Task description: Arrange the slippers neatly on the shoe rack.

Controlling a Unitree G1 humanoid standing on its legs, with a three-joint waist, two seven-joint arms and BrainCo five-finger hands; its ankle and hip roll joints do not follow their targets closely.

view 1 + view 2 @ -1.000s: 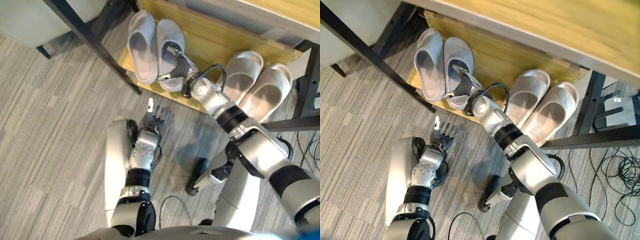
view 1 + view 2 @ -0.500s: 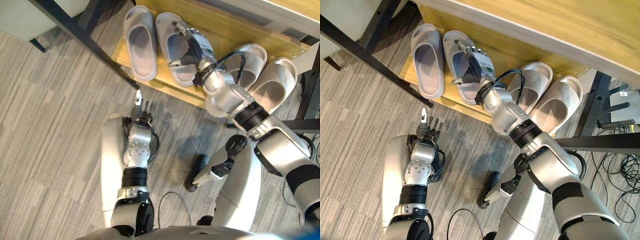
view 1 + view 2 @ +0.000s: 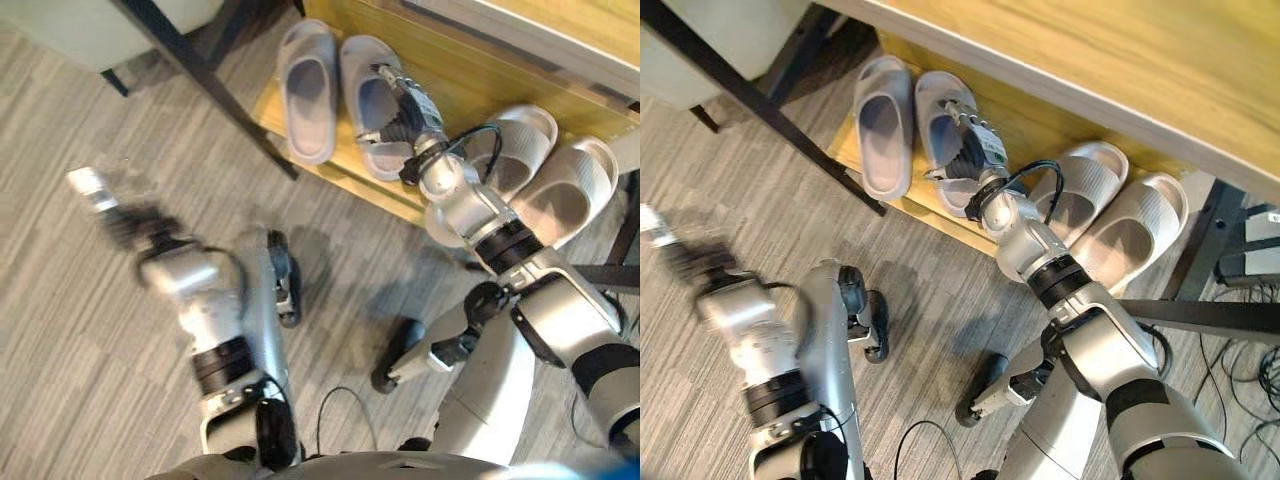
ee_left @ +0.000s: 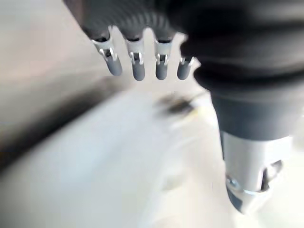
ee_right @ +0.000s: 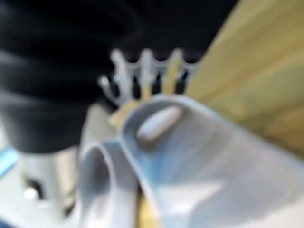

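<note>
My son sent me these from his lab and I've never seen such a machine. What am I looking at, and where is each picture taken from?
It is a humanoid robot tidying slippers. Two pictures come from cameras in its head, looking down; the other two come from cameras on its wrists. On the wooden shoe rack lie a grey pair of slippers and a beige pair. The right hand rests on the right grey slipper, its fingers over the strap; a firm grip cannot be confirmed. The left hand is out over the carpet, holding nothing, fingers straight in its wrist view.
</note>
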